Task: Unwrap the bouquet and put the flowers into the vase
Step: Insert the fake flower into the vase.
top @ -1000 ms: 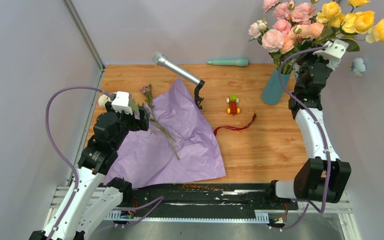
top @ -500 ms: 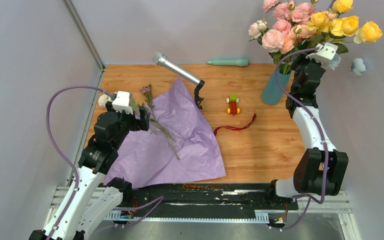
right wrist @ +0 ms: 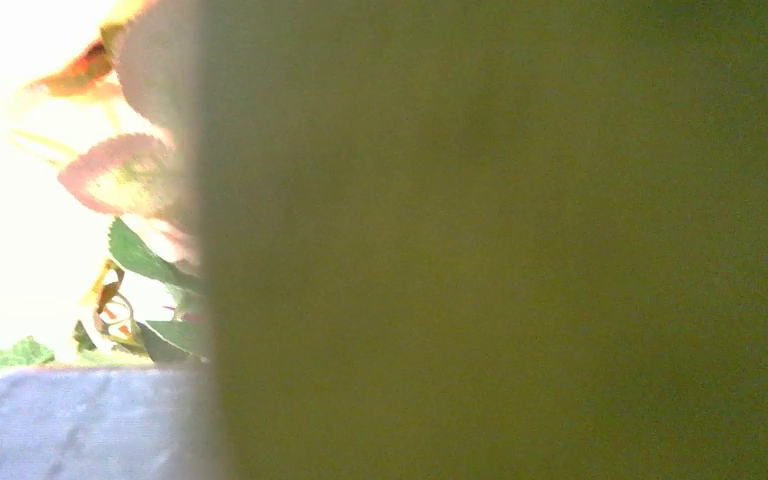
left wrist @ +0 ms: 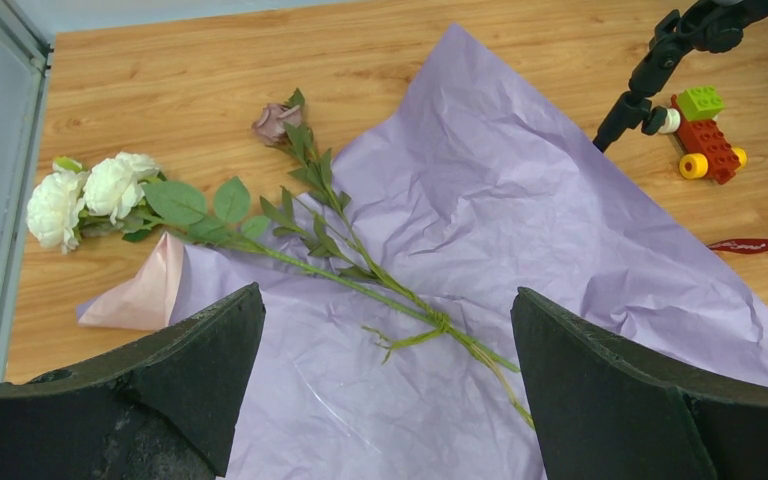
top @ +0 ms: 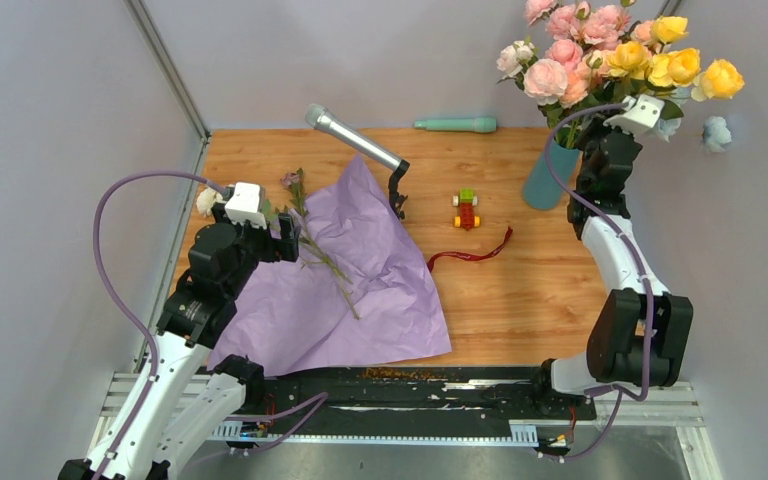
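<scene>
The teal vase [top: 546, 180] stands at the back right with pink roses [top: 560, 50] in it. My right gripper [top: 648, 100] is high beside the vase, shut on the stems of the yellow roses [top: 675, 65]. Its fingers are buried in leaves, and a blurred green leaf [right wrist: 500, 240] fills the right wrist view. The lilac paper wrap [top: 360, 290] lies spread flat at the left. On it lie thin green stems [left wrist: 360, 270] with white roses [left wrist: 90, 190] and a mauve bud [left wrist: 275, 120]. My left gripper [left wrist: 385, 300] hovers open above those stems, empty. The dark red ribbon [top: 470, 255] lies loose on the table.
A microphone on a black stand [top: 355, 140] leans over the paper's far corner. A toy brick car [top: 467, 210] sits mid-table and a mint-green rod [top: 457, 125] lies at the back. A pale blue flower [top: 717, 132] hangs on the right wall. Grey walls close in on both sides.
My right gripper has carried the yellow roses leftward, toward the pink roses in the vase. The left arm has not moved.
</scene>
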`<state>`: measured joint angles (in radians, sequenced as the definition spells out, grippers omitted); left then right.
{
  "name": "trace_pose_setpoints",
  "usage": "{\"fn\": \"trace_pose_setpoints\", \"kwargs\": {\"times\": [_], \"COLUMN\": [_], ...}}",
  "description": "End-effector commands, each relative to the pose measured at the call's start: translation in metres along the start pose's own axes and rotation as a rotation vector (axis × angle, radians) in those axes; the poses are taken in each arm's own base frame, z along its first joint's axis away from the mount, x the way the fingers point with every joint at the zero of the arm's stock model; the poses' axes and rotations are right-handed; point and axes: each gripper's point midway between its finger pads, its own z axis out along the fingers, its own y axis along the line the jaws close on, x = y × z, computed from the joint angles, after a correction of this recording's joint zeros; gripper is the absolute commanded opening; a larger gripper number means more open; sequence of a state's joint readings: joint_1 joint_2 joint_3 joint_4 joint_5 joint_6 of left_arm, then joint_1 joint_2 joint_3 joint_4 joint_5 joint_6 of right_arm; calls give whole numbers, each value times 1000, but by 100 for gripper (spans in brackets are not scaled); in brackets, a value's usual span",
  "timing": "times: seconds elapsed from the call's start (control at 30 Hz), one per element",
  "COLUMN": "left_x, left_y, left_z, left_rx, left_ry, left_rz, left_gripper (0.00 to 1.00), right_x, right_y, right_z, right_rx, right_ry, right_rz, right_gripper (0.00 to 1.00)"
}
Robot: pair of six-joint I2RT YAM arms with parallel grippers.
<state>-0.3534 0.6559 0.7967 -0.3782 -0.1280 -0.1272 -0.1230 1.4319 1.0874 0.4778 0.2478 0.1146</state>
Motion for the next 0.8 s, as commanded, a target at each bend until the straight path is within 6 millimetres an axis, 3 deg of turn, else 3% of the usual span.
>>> {"fn": "trace_pose_setpoints", "kwargs": {"times": [0.0,0.43,0.77], "left_x": [-4,-4,-3], "left_y": [-1,-2,-3], "left_z": [1,2,2], "left_rx": [9,14,15], "left_ry": [-19,-16,-15], "left_rz": [0,0,0], "left_gripper": [100,100,100], "right_x": [24,61,73], "right_y": [-5,-10,-13], "right_z": [0,0,-4], "right_rx": [0,8,11], "right_ry": [48,126,151], "right_rz": [-21,-52,-69], "right_gripper": [0,0,0]}}
